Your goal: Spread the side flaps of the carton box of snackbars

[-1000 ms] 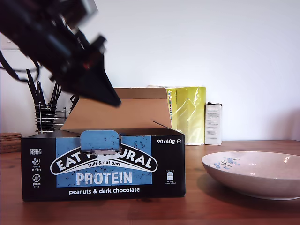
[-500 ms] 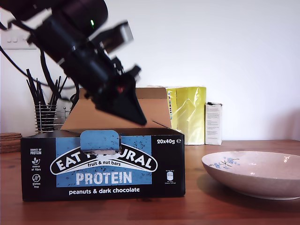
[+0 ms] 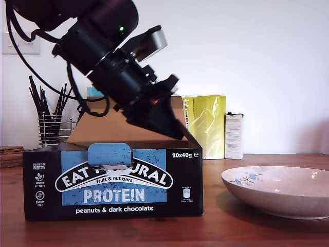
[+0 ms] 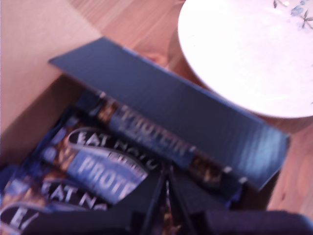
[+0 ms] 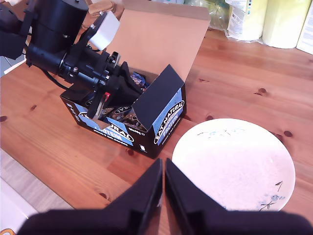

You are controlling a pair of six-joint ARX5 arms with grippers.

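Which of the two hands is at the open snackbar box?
My first hand: its shut tips point down into the carton box of snackbars. My second hand hangs outside it, above the table by the plate.

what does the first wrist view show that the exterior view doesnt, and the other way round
Only the first wrist view shows the snack bars packed inside the box. Only the exterior view shows the printed blue front, the yellow bag, the white carton and the utensil holder. Both show the box, my first gripper reaching into it with its fingers together, and the bowl.
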